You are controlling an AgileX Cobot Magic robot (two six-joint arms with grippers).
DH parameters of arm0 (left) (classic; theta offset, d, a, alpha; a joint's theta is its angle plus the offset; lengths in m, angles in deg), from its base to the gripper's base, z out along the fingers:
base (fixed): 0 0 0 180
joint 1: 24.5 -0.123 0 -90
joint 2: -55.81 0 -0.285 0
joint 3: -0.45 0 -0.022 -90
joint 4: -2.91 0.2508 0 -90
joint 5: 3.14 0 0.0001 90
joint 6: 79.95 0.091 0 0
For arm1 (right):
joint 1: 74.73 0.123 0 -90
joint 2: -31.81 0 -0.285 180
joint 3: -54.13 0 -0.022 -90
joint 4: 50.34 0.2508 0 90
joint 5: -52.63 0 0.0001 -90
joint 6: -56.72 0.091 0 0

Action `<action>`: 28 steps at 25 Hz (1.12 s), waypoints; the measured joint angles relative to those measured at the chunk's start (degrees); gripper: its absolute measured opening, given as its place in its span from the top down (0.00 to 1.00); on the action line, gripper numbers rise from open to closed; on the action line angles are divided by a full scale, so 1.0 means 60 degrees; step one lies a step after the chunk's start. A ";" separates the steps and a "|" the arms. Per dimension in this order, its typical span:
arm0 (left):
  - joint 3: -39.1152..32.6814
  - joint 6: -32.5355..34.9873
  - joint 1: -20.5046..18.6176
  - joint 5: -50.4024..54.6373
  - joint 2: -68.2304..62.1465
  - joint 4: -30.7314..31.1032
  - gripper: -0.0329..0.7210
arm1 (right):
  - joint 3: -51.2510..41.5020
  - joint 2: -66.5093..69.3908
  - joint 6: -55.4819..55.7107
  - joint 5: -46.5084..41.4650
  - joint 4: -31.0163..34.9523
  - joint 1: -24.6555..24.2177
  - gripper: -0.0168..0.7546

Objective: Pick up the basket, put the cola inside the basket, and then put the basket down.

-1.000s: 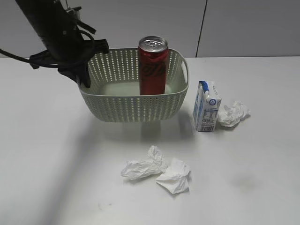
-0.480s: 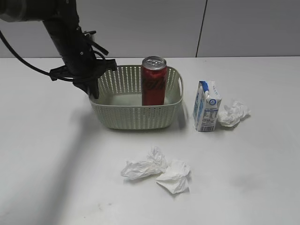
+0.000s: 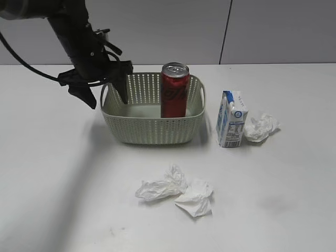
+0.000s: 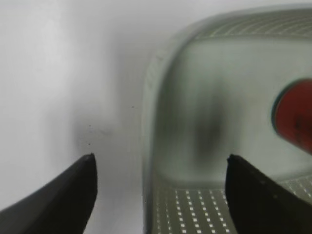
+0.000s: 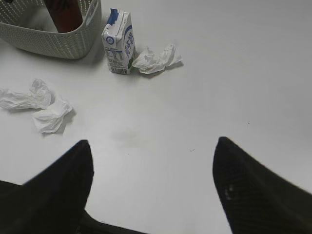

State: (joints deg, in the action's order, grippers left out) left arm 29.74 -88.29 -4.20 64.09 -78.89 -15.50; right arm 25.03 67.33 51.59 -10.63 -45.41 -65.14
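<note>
The pale sage-green basket (image 3: 152, 126) stands on the white table. The red cola can (image 3: 174, 92) stands upright inside it, toward the right. My left gripper (image 3: 107, 98) is open, its two fingers astride the basket's left end wall, one outside and one inside. The left wrist view shows that wall (image 4: 153, 161) between the open fingers (image 4: 158, 168) and the can's red edge (image 4: 295, 117) at right. My right gripper (image 5: 153, 163) is open and empty over bare table, out of the exterior view. The basket (image 5: 53, 41) sits at the right wrist view's top left.
A white-and-blue carton (image 3: 231, 126) stands right of the basket, with a crumpled tissue (image 3: 261, 127) beside it. Two crumpled tissues (image 3: 176, 190) lie in front of the basket. The carton (image 5: 118, 44) and tissues show in the right wrist view too.
The basket with the can came down onto the table and shifted slightly right. My left gripper opened and let go of the basket's left end.
</note>
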 joint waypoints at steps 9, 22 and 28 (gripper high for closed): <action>0.0713 0.0001 -0.0607 0.0394 0.0804 0.1199 0.13 | -0.0468 0.0000 0.0000 0.0336 -0.0012 0.0000 0.21; -0.2288 0.0001 -0.0731 0.0408 0.4676 0.3893 0.18 | -0.3611 -0.0505 -0.0204 0.2530 -0.0157 0.0000 0.21; -0.4861 -0.0139 -0.0735 0.0416 0.6892 0.4102 0.18 | -0.3947 -0.1452 -0.0350 0.3163 -0.0056 0.0000 0.21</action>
State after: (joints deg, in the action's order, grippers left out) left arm 0.57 -89.12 -8.61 66.59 -37.54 9.12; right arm 1.35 58.62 49.49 8.34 -45.74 -65.14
